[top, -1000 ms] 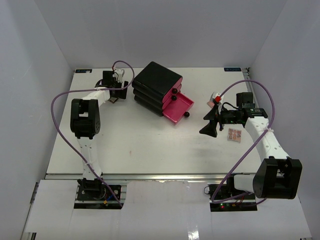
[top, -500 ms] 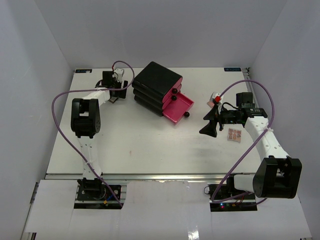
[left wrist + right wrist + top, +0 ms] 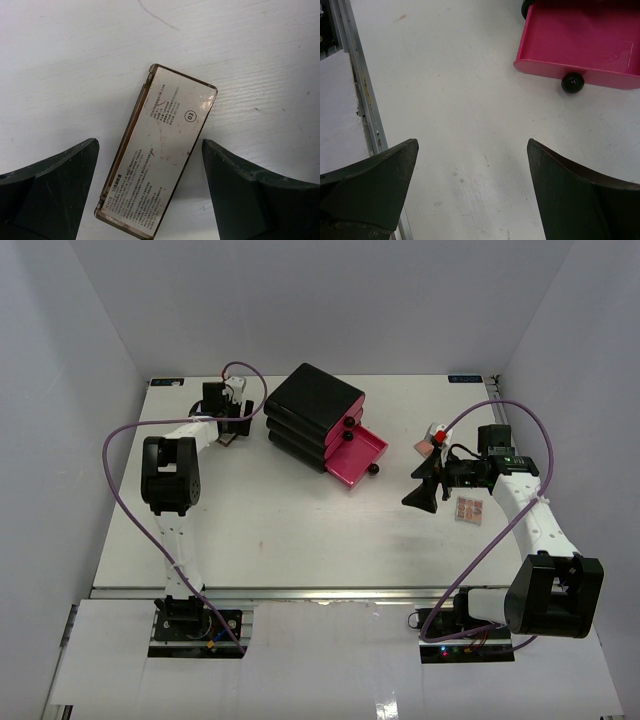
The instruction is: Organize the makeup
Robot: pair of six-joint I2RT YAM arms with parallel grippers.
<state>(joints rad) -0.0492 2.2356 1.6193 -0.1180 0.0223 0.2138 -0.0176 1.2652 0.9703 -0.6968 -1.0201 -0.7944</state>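
A slim tan-and-silver case (image 3: pixel 160 155) lies flat on the white table, label side up, between the open fingers of my left gripper (image 3: pixel 150 175); the fingers do not touch it. From above, the left gripper (image 3: pixel 228 430) is at the back left, beside the black box. My right gripper (image 3: pixel 420 488) is open and empty over bare table, right of the pink drawer. A pink palette (image 3: pixel 469 509) lies flat under the right arm. A small pink item sits behind the right arm. Foundation bottles and lipstick tubes are not visible.
The black box (image 3: pixel 312 412) with pink drawers stands at the back centre. Its lowest pink drawer (image 3: pixel 357 461) is pulled open, also seen in the right wrist view (image 3: pixel 580 40), with a black knob (image 3: pixel 572 83). The table's metal front edge (image 3: pixel 355 90) is near.
The right gripper has shifted slightly toward the right and nearer. The left gripper has barely moved.
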